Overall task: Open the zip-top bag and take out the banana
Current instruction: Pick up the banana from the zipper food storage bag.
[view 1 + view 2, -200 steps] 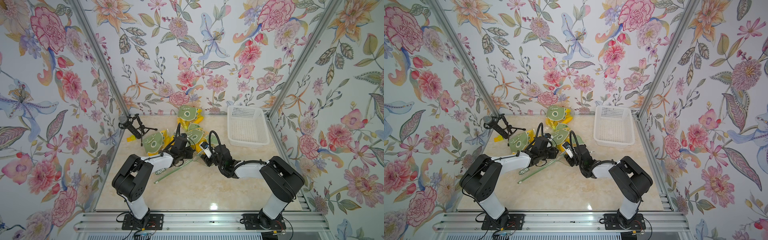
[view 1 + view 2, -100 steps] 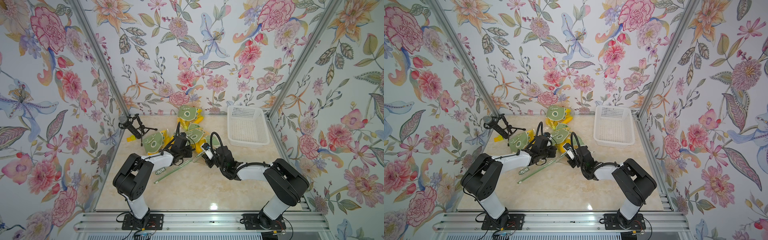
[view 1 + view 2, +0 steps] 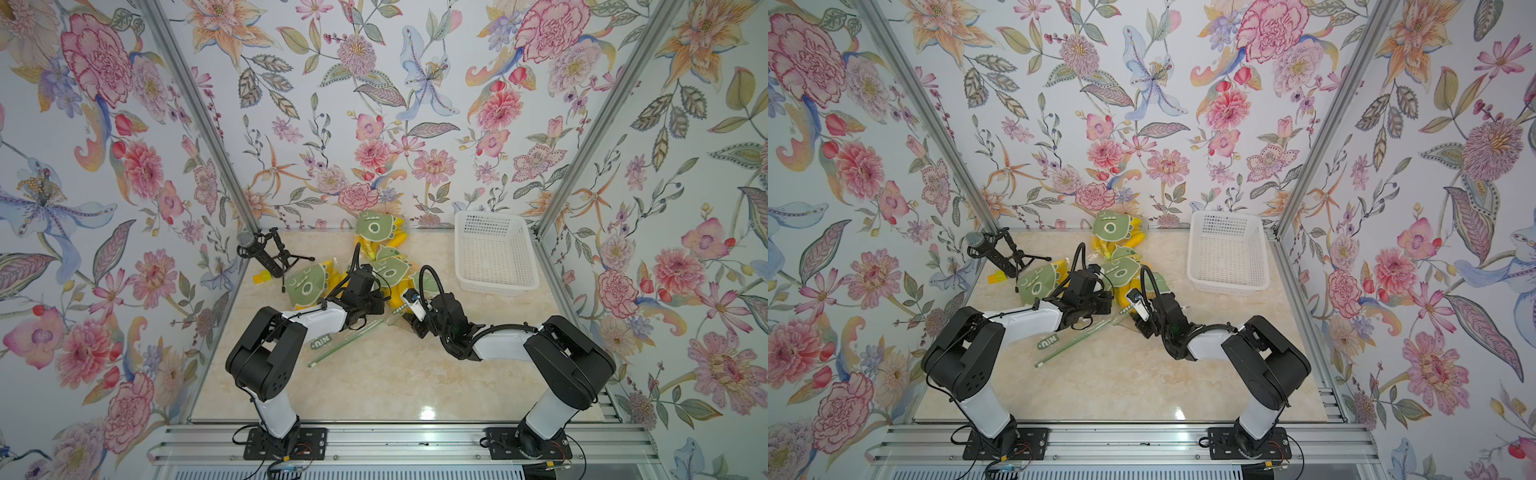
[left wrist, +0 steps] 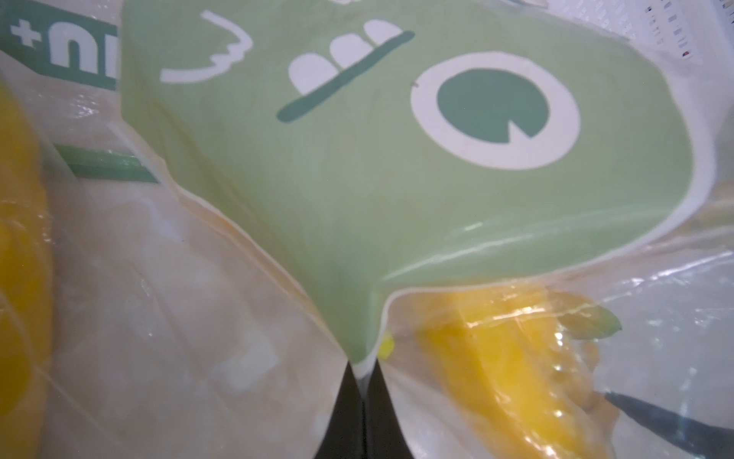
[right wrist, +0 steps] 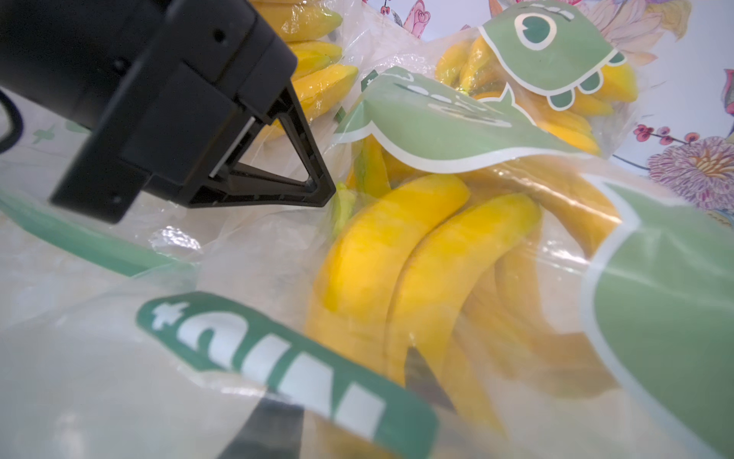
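A clear zip-top bag (image 3: 332,338) with a green zip strip and a green cartoon print lies mid-table, holding a bunch of yellow bananas (image 5: 397,258). My left gripper (image 4: 363,381) is shut, pinching the bag's film at the tip of the green print (image 4: 357,159); a banana (image 4: 508,377) shows through the film beside it. In both top views the left gripper (image 3: 379,304) (image 3: 1106,301) reaches over the bag. The right gripper (image 5: 345,397) (image 3: 407,321) sits at the bag's mouth, its fingers apart and seen through the film and label (image 5: 278,349). The left gripper's fingertips (image 5: 325,190) touch the film above the bananas.
More printed bags of bananas (image 3: 376,226) (image 3: 307,282) lie behind and to the left of the arms. A white mesh basket (image 3: 494,257) stands at the back right. A black microphone on a small tripod (image 3: 266,253) lies at the back left beside a small yellow object (image 3: 262,276).
The left gripper has shut on the bag's film. The right gripper has drawn back slightly toward the front, its fingers still apart.
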{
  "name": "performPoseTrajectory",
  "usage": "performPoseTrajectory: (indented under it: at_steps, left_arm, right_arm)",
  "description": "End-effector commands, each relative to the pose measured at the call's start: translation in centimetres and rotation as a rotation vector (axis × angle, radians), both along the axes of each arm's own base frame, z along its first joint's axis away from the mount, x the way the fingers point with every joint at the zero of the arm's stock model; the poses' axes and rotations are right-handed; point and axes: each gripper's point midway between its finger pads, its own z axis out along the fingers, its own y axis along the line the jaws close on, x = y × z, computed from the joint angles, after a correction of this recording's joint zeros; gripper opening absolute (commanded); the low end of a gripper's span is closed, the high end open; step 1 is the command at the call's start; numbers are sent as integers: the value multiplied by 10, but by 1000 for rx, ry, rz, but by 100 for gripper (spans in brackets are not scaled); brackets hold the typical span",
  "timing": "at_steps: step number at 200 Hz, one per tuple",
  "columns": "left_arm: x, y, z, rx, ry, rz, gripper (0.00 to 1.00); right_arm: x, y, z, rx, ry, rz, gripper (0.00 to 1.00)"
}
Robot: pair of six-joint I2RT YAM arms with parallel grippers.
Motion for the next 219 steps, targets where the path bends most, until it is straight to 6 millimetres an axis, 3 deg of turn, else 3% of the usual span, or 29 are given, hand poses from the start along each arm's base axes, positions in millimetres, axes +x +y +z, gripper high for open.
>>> performPoseTrajectory:
  at_steps: [1,45,81,106,136,171,219]
  left_arm:
    - [6,5,4,6,-17,13,0]
    - [6,2,9,-10,-28,3,0]
    - [7,-2,12,-24,-36,-8,0]
    - [6,2,11,-9,-35,0,0]
    - [4,6,7,12,-30,9,0]
    - [3,5,5,1,-26,9,0]
    - [2,5,5,1,-27,2,0]
  right_arm:
    - [10,4,4,1,-22,-7,42]
    - [11,10,-1,-19,-14,15,47]
    - [-4,20,-9,-21,16,69,46]
    - [5,6,-15,-48,12,-26,46]
    - [14,-18,-4,31,27,-114,46]
    - [8,-9,-7,30,56,-70,46]
    - [26,-21,-16,16,84,-181,44]
